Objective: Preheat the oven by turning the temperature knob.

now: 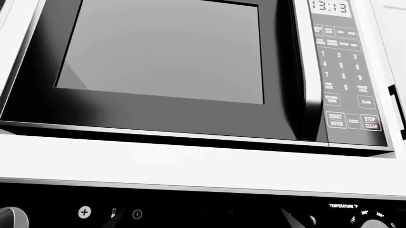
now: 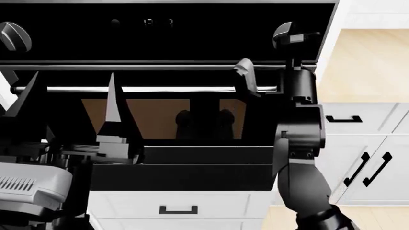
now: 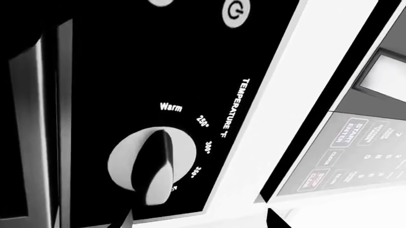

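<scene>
In the head view, the left end effector (image 2: 73, 103) stood raised in front of the oven (image 2: 191, 158), its two pointed fingers (image 2: 115, 108) spread well apart with nothing between them. Above and to its left, on the black control panel (image 2: 160, 43), sat a silver knob (image 2: 14, 37) with a slanting ridge. The long silver bar handle (image 2: 160, 89) ran across just behind the fingers, and the brownish window (image 2: 166, 117) lay below it. The left wrist view looked up at a microwave (image 1: 165, 61) set above the oven, its keypad (image 1: 345, 85) and clock display (image 1: 330, 7) on one side.

Further right, the right arm (image 2: 300, 143) rose steeply to the panel, and the right end effector (image 2: 295, 34) sat at the temperature knob (image 2: 283, 34), covering much of it; whether its fingers were clamped on the knob could not be told. A pale grey piece (image 2: 244, 72) of the same arm hung just beside the handle.

The right wrist view showed the temperature knob (image 3: 152, 164) close ahead of the end effector, its raised ridge pointing near the "Warm" mark (image 3: 170, 107), with the 250°, 300° and 350° marks ringing one side under the word TEMPERATURE (image 3: 235, 107). Only dark fingertip edges showed at the frame's border.

White cabinets (image 2: 364, 158) with black handles stood to the right of that arm.
</scene>
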